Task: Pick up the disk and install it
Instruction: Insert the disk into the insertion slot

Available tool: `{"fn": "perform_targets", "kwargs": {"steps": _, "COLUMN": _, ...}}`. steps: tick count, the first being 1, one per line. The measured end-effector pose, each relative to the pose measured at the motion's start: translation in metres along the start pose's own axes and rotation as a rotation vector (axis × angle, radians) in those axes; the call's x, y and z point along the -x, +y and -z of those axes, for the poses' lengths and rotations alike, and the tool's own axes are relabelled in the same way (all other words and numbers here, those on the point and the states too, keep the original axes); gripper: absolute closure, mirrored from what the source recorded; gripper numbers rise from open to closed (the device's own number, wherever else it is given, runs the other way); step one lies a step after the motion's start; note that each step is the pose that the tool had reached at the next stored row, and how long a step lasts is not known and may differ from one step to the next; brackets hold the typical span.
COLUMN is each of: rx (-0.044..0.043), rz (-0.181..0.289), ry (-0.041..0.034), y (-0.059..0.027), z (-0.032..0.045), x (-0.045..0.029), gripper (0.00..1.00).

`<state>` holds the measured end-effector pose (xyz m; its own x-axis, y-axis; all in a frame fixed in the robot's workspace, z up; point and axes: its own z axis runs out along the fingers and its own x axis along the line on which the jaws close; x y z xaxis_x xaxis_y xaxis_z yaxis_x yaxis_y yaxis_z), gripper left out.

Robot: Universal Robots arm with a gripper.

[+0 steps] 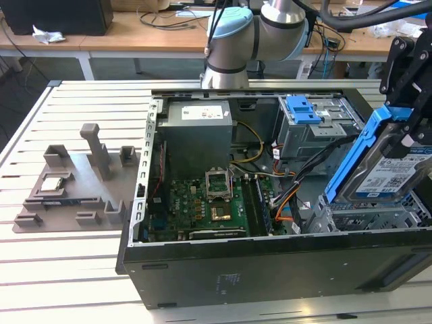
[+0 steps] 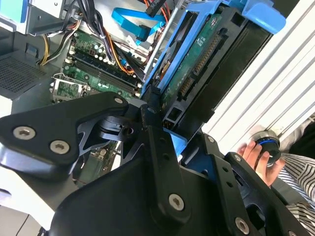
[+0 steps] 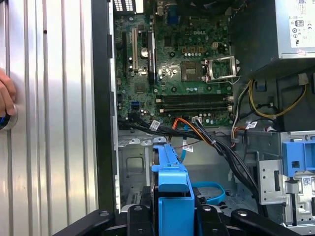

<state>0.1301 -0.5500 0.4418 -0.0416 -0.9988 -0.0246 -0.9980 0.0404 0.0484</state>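
Black fingers (image 2: 157,147) clamp the disk (image 1: 388,169) by its blue rails. It hangs tilted, long axis sloping upward, just above the grey drive cage (image 1: 358,217) in the open computer case's (image 1: 270,270) near corner, at the exterior view's right.

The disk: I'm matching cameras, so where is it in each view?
Exterior view: the disk, tilted, at the exterior view's right.
Second wrist view: the disk shows its circuit-board underside.
First wrist view: the disk is edge-on, blue rail foremost.
Shared landmark: the green motherboard.
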Motion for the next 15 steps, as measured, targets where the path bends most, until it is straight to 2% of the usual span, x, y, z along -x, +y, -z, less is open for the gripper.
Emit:
{"fn": "perform_targets", "kwargs": {"steps": 11, "rx": 0.0001, "rz": -0.001, "ry": 0.0001, "y": -0.0007, "z": -0.0150, "x": 0.0013, "gripper": 0.63}}
{"fn": "perform_targets", "kwargs": {"steps": 15, "rx": 0.0001, "rz": -0.001, "ry": 0.0002, "y": -0.0008, "z": -0.0169, "x": 0.0012, "gripper": 0.63}}
